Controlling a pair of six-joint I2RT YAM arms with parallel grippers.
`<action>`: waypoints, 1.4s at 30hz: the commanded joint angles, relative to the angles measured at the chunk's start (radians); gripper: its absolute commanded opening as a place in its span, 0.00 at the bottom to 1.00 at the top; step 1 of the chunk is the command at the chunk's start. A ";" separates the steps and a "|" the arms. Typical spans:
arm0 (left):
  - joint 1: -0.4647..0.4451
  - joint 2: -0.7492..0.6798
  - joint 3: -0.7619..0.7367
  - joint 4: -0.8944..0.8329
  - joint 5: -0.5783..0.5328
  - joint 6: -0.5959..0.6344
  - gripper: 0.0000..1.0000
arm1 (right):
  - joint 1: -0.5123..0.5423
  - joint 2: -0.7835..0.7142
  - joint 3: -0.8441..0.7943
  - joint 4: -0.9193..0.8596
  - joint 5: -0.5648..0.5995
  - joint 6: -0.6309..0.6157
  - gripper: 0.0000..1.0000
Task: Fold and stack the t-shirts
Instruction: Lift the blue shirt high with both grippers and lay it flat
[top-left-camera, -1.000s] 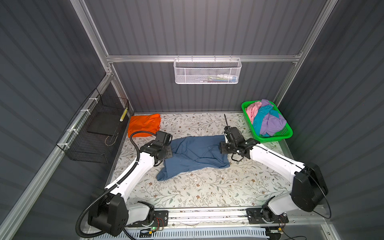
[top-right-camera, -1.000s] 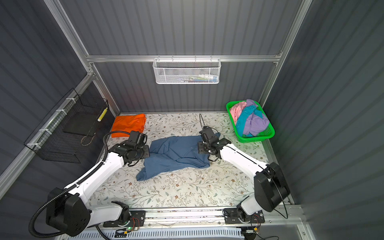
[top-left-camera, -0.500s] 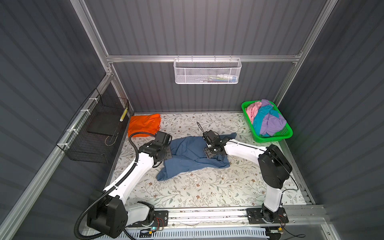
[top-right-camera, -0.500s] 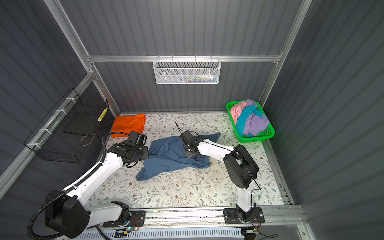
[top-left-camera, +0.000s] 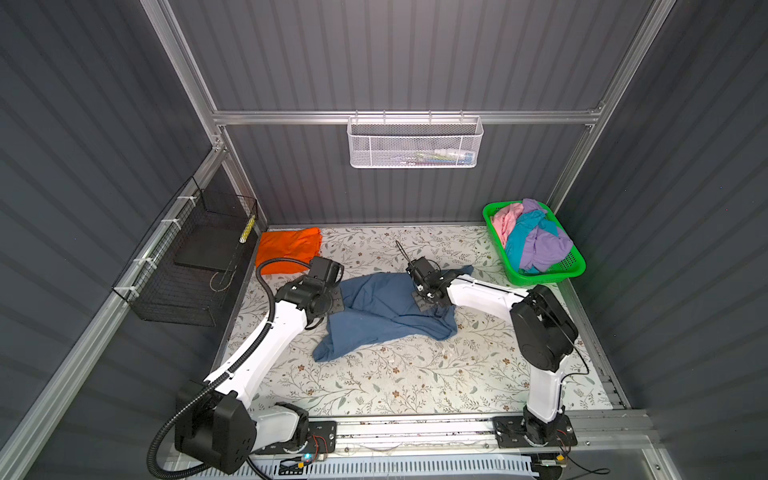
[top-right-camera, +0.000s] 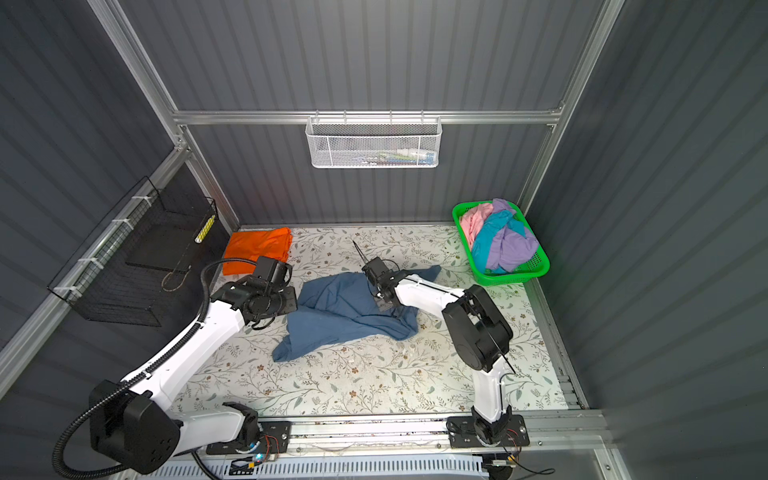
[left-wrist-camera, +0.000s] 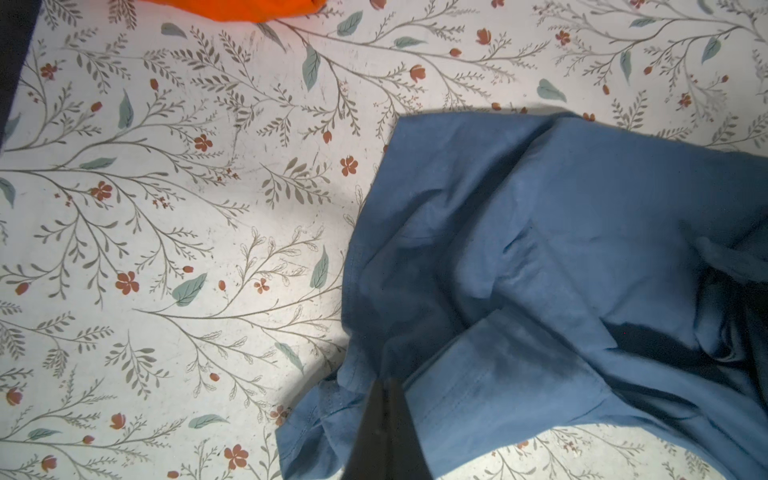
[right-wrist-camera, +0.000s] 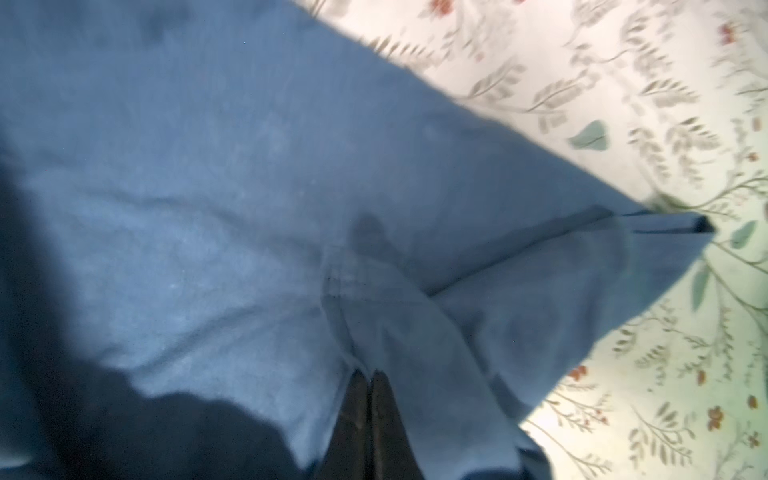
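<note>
A dusty dark blue t-shirt (top-left-camera: 382, 320) (top-right-camera: 340, 320) lies crumpled in the middle of the flowered table in both top views. My left gripper (top-left-camera: 341, 305) (top-right-camera: 296, 306) is shut on the shirt's left edge; in the left wrist view (left-wrist-camera: 384, 382) hemmed cloth bunches round the closed tips. My right gripper (top-left-camera: 424, 303) (top-right-camera: 384, 305) reaches across the shirt's right half and is shut on a fold of blue cloth (right-wrist-camera: 368, 374). A folded orange t-shirt (top-left-camera: 289, 249) (top-right-camera: 257, 249) lies at the back left. Pink, turquoise and lilac t-shirts (top-left-camera: 534, 241) (top-right-camera: 500, 241) are heaped in the basket.
A green lattice basket (top-left-camera: 544, 279) (top-right-camera: 517, 277) stands at the back right corner. A black wire rack (top-left-camera: 187, 257) hangs on the left wall and a white mesh basket (top-left-camera: 415, 143) on the back wall. Bare flowered table (top-left-camera: 415, 374) lies in front of the shirt.
My right gripper moved left from the blue shirt's right edge onto the cloth and went from open to shut on a fold. The left gripper kept its grip in place.
</note>
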 joint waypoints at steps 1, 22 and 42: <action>0.000 0.015 0.129 -0.034 -0.044 0.052 0.00 | -0.056 -0.137 0.045 -0.035 -0.028 0.053 0.00; 0.000 -0.089 0.943 -0.049 -0.202 0.245 0.00 | -0.262 -0.989 0.194 -0.136 -0.063 0.336 0.00; 0.001 -0.025 1.077 0.206 -0.078 0.392 0.00 | -0.262 -1.011 0.181 -0.132 -0.100 0.419 0.00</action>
